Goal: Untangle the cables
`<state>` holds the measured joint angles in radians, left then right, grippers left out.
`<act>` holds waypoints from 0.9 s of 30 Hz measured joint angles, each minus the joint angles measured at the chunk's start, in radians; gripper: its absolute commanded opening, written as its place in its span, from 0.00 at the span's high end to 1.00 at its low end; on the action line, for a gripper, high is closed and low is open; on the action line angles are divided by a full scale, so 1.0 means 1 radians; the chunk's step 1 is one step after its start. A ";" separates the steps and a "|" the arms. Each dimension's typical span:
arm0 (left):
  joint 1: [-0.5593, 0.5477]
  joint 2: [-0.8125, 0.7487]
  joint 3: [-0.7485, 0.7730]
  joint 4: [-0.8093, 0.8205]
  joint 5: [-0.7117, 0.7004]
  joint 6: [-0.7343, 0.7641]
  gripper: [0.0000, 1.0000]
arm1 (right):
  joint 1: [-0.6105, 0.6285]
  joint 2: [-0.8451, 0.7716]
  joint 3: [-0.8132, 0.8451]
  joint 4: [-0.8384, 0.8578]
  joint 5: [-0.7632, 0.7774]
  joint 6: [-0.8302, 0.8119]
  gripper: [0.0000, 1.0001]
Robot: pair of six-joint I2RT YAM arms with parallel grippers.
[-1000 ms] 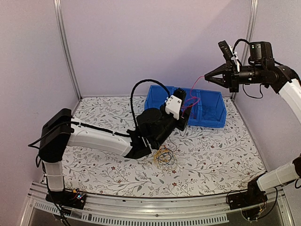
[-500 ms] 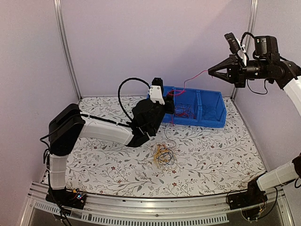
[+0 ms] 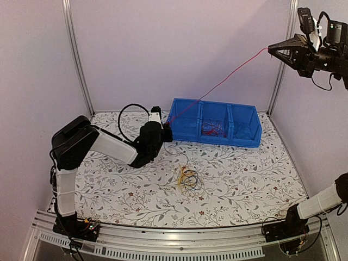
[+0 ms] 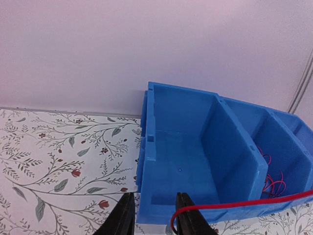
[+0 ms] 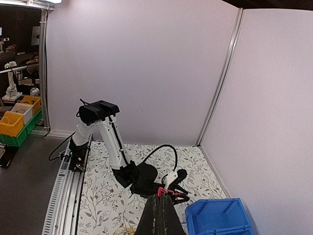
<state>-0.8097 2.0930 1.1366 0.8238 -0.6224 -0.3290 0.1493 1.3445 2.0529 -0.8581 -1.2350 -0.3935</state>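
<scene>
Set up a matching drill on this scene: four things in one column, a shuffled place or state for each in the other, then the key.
Things
1. red cable
2. yellow-orange cable bundle
3. red wire tangle
4. blue bin

Places or states
A. inside the bin's middle compartment
B. three compartments, standing at the back edge of the table
C. lying loose on the table in front of the bin
D. stretched taut through the air

Pairs: 1-D, 2-C, 3-A, 4-B
</scene>
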 measured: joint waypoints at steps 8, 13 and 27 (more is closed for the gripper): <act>0.101 -0.223 -0.256 -0.005 -0.011 -0.048 0.67 | -0.129 0.031 0.084 -0.010 -0.051 0.031 1.00; 0.158 -0.301 -0.352 -0.028 -0.021 -0.080 0.67 | -0.326 0.044 0.149 0.079 -0.157 0.129 1.00; 0.210 -0.460 -0.710 0.248 0.174 -0.105 0.94 | -0.532 -0.096 -0.336 0.353 -0.011 0.303 1.00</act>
<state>-0.5999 1.6333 0.4267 1.0714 -0.4488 -0.4335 -0.3828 1.2484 1.7172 -0.5053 -1.2457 -0.0910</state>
